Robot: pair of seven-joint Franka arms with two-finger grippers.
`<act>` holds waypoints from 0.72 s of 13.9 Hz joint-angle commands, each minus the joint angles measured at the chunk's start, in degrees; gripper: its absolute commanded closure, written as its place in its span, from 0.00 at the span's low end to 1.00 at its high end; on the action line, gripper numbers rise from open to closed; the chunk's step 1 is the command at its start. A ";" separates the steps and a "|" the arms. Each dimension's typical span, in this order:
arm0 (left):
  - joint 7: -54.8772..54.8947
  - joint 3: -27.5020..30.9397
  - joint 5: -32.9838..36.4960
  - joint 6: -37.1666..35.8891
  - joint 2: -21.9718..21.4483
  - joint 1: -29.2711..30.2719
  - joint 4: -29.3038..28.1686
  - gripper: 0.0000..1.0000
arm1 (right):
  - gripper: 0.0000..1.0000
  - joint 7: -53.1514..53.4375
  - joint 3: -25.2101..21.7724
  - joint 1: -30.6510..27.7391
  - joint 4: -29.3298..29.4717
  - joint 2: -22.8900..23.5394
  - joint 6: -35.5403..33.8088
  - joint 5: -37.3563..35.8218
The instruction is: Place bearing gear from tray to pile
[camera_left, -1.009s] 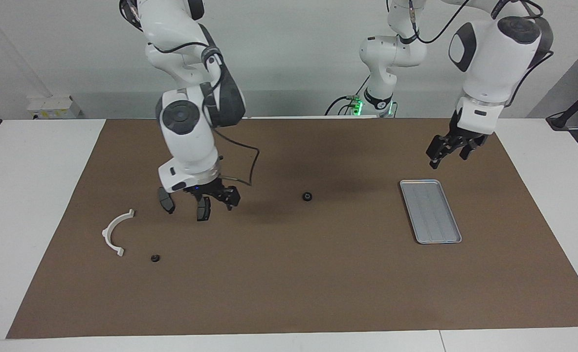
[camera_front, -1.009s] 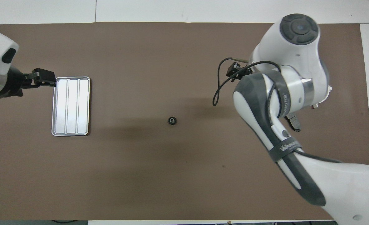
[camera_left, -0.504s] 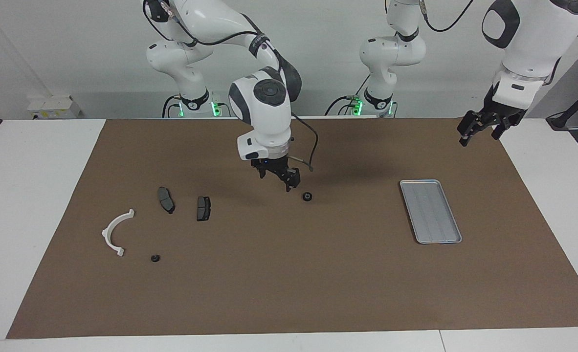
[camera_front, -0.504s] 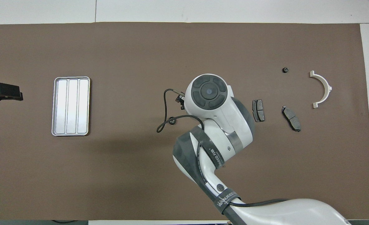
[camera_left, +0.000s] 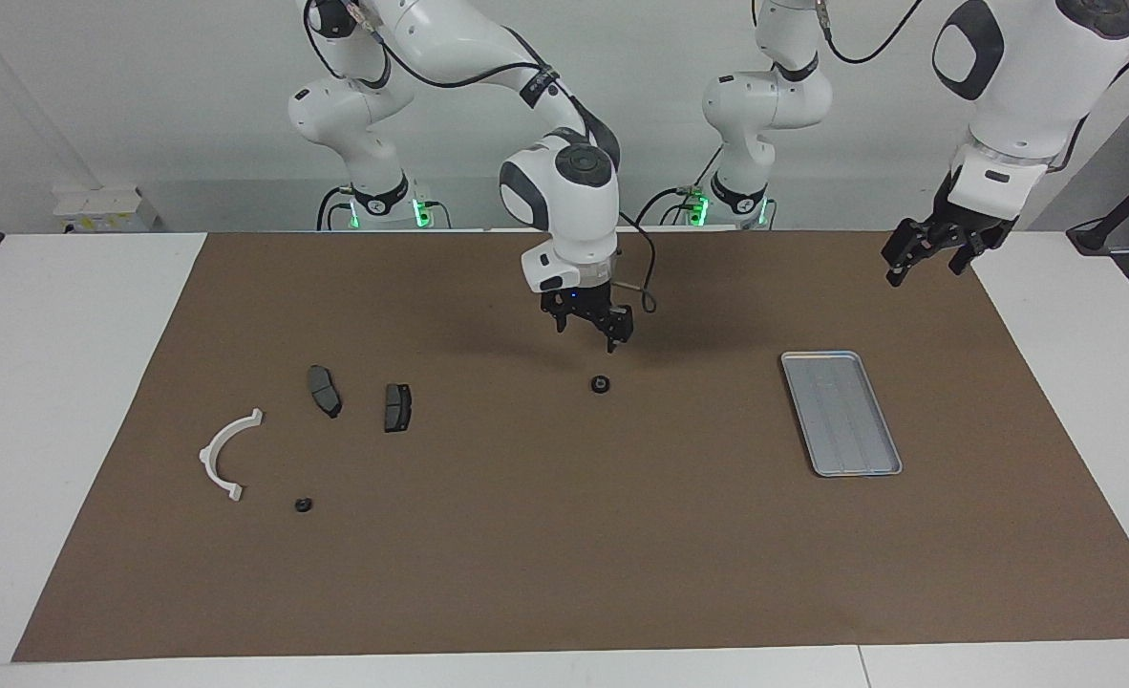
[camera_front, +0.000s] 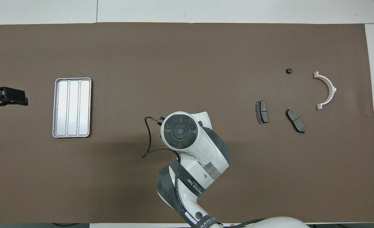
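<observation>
The silver tray [camera_left: 841, 413] lies empty toward the left arm's end of the mat; it also shows in the overhead view [camera_front: 72, 107]. A small black bearing gear [camera_left: 600, 384] lies on the mat's middle, hidden under the right arm in the overhead view. My right gripper [camera_left: 586, 336] hangs open and empty just above it, not touching. The pile lies toward the right arm's end: a white bracket [camera_left: 227, 453], two brake pads [camera_left: 324, 391] [camera_left: 397, 407] and a second small black gear [camera_left: 304, 504]. My left gripper [camera_left: 927, 256] waits open and raised beside the tray's end of the mat.
The brown mat [camera_left: 564, 573] covers most of the white table. In the overhead view the right arm's wrist [camera_front: 179, 133] covers the mat's middle, and the left gripper [camera_front: 8, 96] shows at the edge beside the tray.
My right gripper left the brake pads in the pile and swung to the mat's middle, over the gear. My left gripper drew up and away from the tray.
</observation>
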 commanded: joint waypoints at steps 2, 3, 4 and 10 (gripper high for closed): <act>0.88 0.08 -0.45 -3.15 -1.09 -0.23 -0.31 0.00 | 0.01 3.83 -0.24 1.79 -1.19 4.83 6.25 -3.37; 0.88 0.08 -0.45 -3.15 -1.09 -0.32 -0.48 0.00 | 0.01 3.83 -0.24 1.35 -0.67 5.79 6.70 -3.55; 0.88 0.08 -0.45 -3.15 -1.18 -0.32 -0.48 0.00 | 0.02 3.83 -0.24 1.18 0.38 6.67 6.79 -3.55; 0.97 -0.63 -1.58 -3.07 -1.18 -0.58 -0.84 0.00 | 0.04 3.66 -0.50 -0.40 3.91 9.49 7.22 -3.73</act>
